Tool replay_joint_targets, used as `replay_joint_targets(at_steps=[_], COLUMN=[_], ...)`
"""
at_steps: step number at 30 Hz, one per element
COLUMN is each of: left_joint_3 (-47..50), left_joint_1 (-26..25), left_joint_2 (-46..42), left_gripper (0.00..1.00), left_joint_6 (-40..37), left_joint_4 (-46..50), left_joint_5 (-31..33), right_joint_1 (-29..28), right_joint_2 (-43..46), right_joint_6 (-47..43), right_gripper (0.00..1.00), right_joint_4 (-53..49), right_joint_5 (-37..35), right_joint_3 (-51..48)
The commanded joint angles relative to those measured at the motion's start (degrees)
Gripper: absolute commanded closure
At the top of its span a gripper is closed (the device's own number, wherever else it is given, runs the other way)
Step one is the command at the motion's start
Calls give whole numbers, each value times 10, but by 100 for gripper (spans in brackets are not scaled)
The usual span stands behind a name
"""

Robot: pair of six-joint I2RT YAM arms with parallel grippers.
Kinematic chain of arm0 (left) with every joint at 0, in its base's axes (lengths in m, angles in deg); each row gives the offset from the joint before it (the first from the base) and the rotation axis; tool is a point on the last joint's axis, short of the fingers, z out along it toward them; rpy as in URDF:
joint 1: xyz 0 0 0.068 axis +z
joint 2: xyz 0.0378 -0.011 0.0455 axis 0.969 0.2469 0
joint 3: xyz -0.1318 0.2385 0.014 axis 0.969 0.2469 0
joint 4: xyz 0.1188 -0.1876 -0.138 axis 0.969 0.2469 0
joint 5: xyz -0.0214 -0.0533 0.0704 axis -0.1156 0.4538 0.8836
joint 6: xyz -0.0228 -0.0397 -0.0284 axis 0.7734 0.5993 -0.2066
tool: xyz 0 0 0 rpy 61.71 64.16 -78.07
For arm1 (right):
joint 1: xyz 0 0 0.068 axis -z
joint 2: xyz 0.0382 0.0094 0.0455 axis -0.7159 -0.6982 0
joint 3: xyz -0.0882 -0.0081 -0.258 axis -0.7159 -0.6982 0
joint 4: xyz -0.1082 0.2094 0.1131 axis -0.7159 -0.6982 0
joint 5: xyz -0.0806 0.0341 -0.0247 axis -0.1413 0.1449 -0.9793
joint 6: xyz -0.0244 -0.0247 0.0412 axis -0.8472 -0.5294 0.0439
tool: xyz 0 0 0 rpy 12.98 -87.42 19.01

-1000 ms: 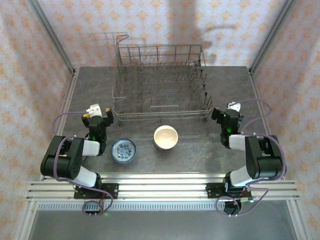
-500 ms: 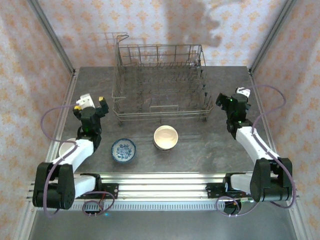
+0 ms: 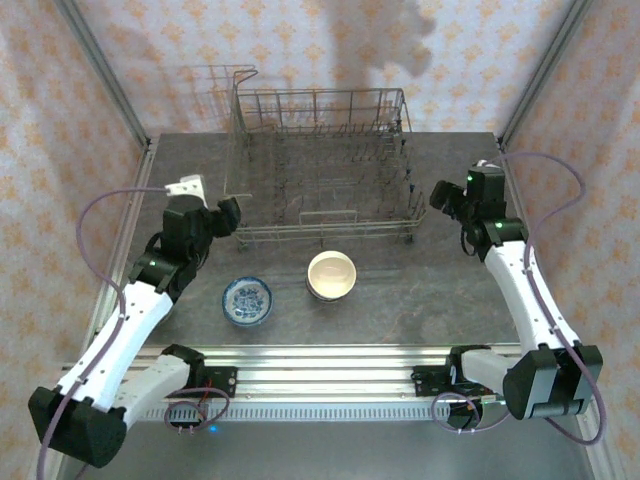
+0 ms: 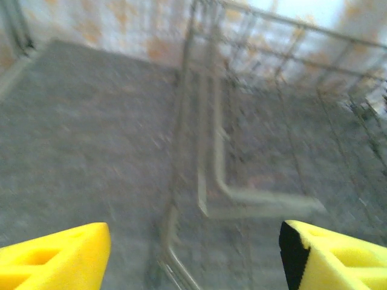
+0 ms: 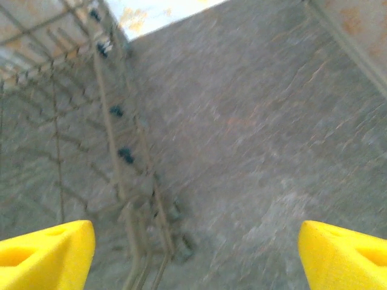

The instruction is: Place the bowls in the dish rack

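The wire dish rack [image 3: 330, 233] stands at the back middle of the table with nothing in it. In front of it sit two bowls: a blue-and-white patterned bowl [image 3: 247, 300] and a cream bowl [image 3: 331, 274]. My left gripper [image 3: 222, 217] hovers by the rack's front left corner, open, with nothing between its yellow fingertips [image 4: 57, 257]. The rack's corner wires [image 4: 208, 181] lie blurred ahead of the left gripper [image 4: 193, 260]. My right gripper [image 3: 448, 196] hangs open beside the rack's right end. The right gripper [image 5: 196, 257] looks down along the rack's side [image 5: 115, 163] and bare table.
The grey table [image 3: 420, 290] is fenced by metal corner posts [image 3: 105, 80] and patterned walls. Bare tabletop lies left of the rack [image 4: 78, 121] and right of the rack [image 5: 260, 121]. Both arm bases sit on the rail [image 3: 320, 375] at the near edge.
Both arms have unfolded and stretched outward. The left gripper swung up and right to the rack's front left corner; the right gripper rose along the rack's right side. The bowls stayed put.
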Motion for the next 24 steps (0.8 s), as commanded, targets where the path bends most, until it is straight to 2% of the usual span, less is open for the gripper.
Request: replay_joint_targets(at_steps=[1,6,11,17,24], left_joint_3=[-36,-84,-137,-186,-202], left_joint_1=[-62,-188,-293,-351,-363], left_joint_2=[-25,8,105,211,280], left_gripper=[33,45,47,49,50], left_joint_6=[77,163,205,240,257], left_joint_4=[147,225,250,248,228], left_joint_5=[40,90,104,71,12], right_joint_1=[-24,-37,-47,-56,-86], right_joint_2=[19,32,35,71,96], right_joint_6=[-8,5,0,-9,24], right_gripper=[15,22,33,43,47], right_joint_4=[-93,-118,-159,-185,-184], right_joint_5=[28,65,91,142,148], right_joint_3=[17,13,28,2,-47])
